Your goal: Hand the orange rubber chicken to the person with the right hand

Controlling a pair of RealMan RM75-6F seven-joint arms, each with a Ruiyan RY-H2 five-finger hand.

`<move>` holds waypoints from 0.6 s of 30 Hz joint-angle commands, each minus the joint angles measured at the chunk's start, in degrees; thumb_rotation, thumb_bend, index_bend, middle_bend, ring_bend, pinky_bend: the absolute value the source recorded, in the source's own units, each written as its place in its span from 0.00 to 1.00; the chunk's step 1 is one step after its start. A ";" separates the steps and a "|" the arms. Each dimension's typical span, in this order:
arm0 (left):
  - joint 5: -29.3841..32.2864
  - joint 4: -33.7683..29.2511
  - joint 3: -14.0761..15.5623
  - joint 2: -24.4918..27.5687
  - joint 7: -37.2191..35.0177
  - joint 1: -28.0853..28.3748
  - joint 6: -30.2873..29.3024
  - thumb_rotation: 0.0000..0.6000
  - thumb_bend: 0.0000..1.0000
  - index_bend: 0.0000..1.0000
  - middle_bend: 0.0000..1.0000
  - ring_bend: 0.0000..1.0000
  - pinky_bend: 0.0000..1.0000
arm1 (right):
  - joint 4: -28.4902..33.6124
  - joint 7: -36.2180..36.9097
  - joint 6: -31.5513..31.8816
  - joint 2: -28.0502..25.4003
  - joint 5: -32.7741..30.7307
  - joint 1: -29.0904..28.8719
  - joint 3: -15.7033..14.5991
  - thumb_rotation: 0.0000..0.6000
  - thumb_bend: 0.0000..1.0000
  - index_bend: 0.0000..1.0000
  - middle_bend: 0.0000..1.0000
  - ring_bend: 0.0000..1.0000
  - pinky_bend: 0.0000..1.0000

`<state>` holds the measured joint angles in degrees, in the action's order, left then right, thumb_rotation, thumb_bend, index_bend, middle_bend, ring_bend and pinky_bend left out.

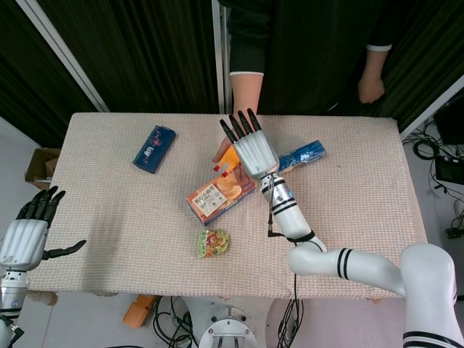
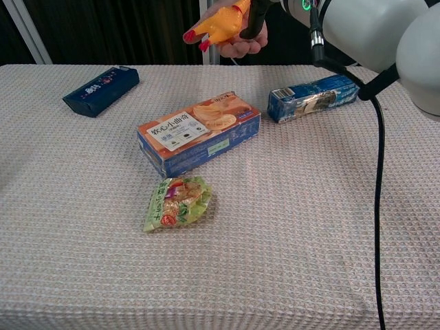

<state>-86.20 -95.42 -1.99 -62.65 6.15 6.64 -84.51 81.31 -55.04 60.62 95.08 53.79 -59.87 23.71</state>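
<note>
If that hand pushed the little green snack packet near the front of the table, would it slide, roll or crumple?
The green snack packet lies flat with a crinkled wrapper, so it would probably slide or crumple, not roll. It looks small and puffy, so likely light. The woven tablecloth looks textured, which might drag on it a little.

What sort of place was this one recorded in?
Probably a lab or studio data-collection setup: a cloth-covered table against dark curtains, loose cables on the floor, and packaged snacks such as a biscuit box as props.

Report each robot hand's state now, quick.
Left robot hand: open, fingers apart, holding nothing.
Right robot hand: fingers spread over the orange rubber chicken on the person's palm; open, no longer gripping it.
</note>
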 commanded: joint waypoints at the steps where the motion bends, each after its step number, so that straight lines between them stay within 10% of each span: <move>1: -0.13 0.00 0.01 -0.01 -0.01 -0.07 -0.17 0.54 0.01 0.06 0.03 0.04 0.19 | 6.10 -1.61 2.09 -4.58 -1.16 1.93 -1.35 1.00 0.11 0.00 0.00 0.00 0.00; 6: -0.39 -0.09 0.00 0.00 -0.31 -0.24 -0.57 0.54 0.01 0.06 0.03 0.04 0.19 | 21.05 1.84 6.13 -16.20 3.20 9.40 -5.57 1.00 0.11 0.00 0.00 0.00 0.00; 11: -0.67 -0.09 0.12 -0.13 0.07 -0.22 -0.49 0.54 0.01 0.06 0.03 0.04 0.19 | 33.51 15.42 13.43 -31.78 18.11 24.98 -18.05 1.00 0.11 0.00 0.00 0.00 0.00; 15: -1.01 -0.52 0.09 -0.09 0.71 -0.23 -0.76 0.54 0.01 0.06 0.03 0.04 0.19 | 27.48 30.40 22.54 -37.40 31.33 38.16 -29.58 1.00 0.10 0.00 0.00 0.00 0.00; 18: -1.09 -0.81 0.13 -0.13 1.27 -0.42 -1.11 0.54 0.01 0.06 0.03 0.04 0.19 | 18.46 40.33 28.90 -35.56 33.42 45.25 -32.54 1.00 0.11 0.00 0.00 0.00 0.00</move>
<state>-87.26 -96.18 -1.88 -62.77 7.36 6.26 -85.57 109.15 -29.07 79.00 61.93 78.45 -27.28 0.30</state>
